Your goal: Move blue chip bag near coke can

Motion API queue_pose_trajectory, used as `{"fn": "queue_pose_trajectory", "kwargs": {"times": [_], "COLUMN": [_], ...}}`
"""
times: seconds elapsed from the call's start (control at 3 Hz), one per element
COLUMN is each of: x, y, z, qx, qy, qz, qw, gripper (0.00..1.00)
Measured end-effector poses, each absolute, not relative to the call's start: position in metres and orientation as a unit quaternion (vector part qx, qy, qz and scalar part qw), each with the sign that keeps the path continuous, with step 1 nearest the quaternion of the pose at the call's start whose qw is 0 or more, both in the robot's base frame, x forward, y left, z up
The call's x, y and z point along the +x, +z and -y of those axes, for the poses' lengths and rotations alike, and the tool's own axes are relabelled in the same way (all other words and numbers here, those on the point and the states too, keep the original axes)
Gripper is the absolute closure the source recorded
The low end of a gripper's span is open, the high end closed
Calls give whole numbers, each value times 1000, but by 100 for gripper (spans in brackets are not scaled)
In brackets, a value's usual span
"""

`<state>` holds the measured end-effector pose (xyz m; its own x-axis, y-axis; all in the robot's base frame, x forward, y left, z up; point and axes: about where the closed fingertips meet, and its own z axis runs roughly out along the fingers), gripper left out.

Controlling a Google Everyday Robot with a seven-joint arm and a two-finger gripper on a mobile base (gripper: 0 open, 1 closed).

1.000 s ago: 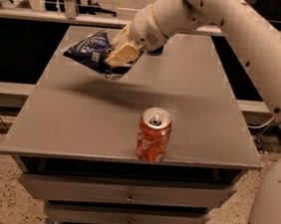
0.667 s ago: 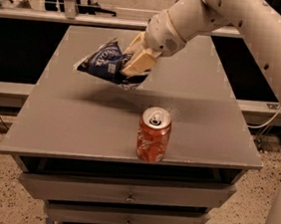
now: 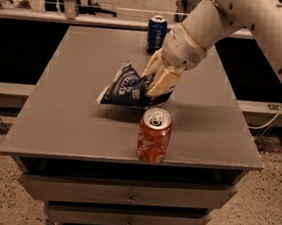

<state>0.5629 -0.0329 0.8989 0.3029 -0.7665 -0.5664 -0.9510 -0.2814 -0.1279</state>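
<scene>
The gripper (image 3: pixel 153 84), clamped on the blue chip bag (image 3: pixel 122 88), has swung it from farther back to just behind the coke can (image 3: pixel 154 136). The bag seems barely above the table (image 3: pixel 69 122), so release looks close

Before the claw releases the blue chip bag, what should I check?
1. Grip: claw shut on the blue chip bag: ok.
2. Placement: bag sits just behind the coke can, close to it: ok.
3. Support: bag's underside resting on the table: cannot tell.
4. Coke can upright near the front edge: ok.
5. Gap between bag and coke can: cannot tell from this angle.
6. Blue soda can at the far edge, away from the claw: ok.
</scene>
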Motion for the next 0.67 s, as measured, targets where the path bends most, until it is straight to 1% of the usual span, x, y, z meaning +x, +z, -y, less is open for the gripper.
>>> {"fn": "queue_pose_trajectory", "kwargs": {"times": [0.67], "x": [548], "y": [883], "z": [61], "qx": [-825], "qy": [191], "qz": [-501], "qw": [179], "gripper": [100]}}
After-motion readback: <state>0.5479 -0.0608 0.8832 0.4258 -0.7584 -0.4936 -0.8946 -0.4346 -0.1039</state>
